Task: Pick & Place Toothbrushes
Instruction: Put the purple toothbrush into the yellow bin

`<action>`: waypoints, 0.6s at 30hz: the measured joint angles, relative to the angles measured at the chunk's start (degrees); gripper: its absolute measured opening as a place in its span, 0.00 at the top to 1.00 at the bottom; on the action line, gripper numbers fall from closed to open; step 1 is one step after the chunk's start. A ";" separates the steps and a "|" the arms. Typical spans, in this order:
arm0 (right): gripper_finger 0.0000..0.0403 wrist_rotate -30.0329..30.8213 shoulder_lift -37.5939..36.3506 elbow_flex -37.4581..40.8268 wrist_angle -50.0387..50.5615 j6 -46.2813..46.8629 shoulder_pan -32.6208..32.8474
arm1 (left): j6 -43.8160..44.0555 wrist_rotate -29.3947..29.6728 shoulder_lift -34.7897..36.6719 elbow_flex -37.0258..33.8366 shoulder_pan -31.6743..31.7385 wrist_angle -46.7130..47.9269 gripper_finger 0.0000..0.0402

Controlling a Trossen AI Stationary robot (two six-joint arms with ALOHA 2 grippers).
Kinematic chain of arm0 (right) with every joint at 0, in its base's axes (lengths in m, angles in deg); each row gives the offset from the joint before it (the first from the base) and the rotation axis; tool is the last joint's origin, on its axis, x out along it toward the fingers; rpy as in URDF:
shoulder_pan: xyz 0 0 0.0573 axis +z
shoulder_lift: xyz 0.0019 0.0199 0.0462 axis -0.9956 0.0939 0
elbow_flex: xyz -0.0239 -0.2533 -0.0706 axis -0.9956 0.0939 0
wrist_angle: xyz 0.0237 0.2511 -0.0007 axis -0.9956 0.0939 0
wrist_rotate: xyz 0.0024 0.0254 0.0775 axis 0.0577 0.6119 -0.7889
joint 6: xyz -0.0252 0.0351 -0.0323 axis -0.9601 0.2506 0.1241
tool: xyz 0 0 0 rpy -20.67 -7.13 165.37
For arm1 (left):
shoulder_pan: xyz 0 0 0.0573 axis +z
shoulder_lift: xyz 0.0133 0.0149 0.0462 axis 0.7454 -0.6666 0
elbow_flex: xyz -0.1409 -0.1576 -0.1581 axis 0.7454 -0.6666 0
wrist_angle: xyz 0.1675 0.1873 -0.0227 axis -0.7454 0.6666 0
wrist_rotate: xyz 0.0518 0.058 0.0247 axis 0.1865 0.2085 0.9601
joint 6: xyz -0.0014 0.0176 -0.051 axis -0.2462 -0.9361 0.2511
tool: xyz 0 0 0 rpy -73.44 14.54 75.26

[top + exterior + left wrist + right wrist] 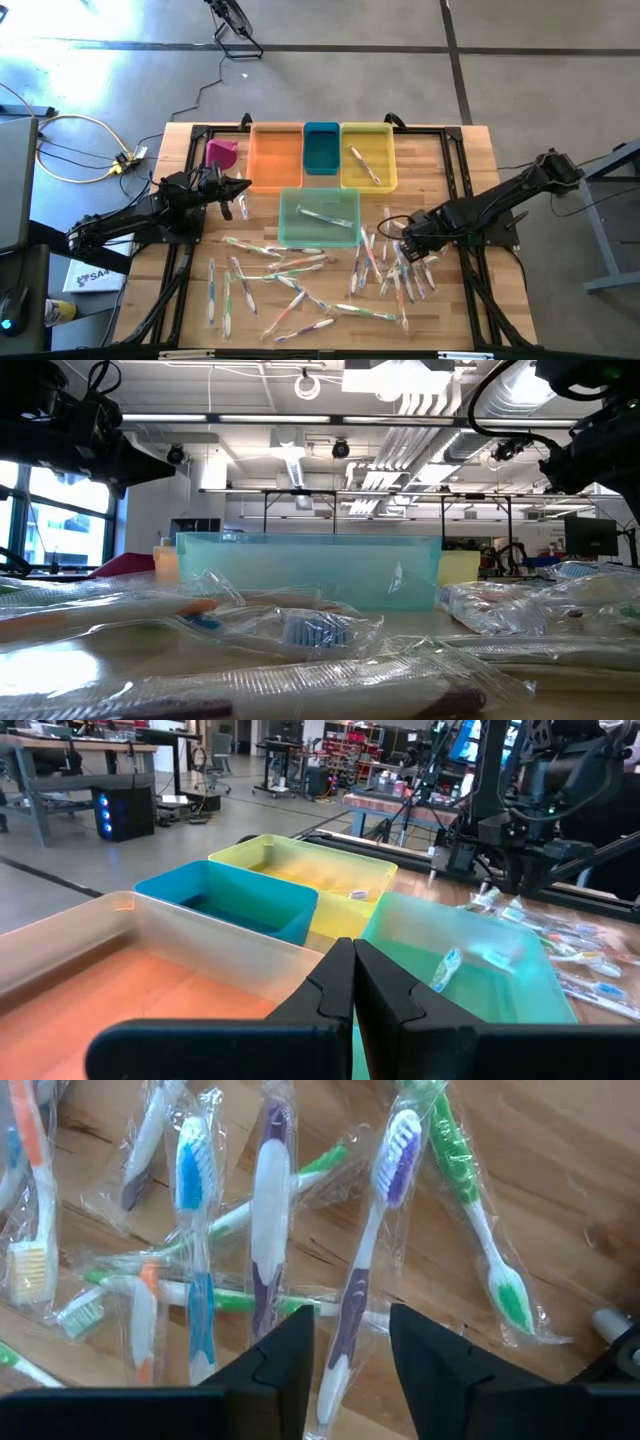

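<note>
Toothbrushes (300,285) lie scattered in clear wrappers across the near half of my wooden bench (470,160), with a denser heap on the right side; 1 sits in the yellow bin (368,155) and 1 or 2 in the pale green bin (318,217). My right claw (350,1342) hangs low over that right-hand heap, fingers parted with a gap between them, holding nothing; a purple-handled toothbrush (362,1250) lies on the wood directly under the gap, with blue, green and orange ones beside it. My left claw (352,982) is clenched tight and empty, hovering beside the orange bin (275,155) near the pink bin (221,152). A small blue bin (321,147) stands between orange and yellow.
</note>
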 joint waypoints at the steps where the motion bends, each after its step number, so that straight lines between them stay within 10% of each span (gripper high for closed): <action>1: 0.68 0.82 0.33 0.00 0.01 0.02 0.23 | 0.00 -0.02 -0.01 0.00 -0.02 0.00 1.00; 18: 0.68 0.62 9.08 0.00 -0.38 -0.05 1.65 | 0.00 -0.02 0.00 0.00 0.00 0.01 1.00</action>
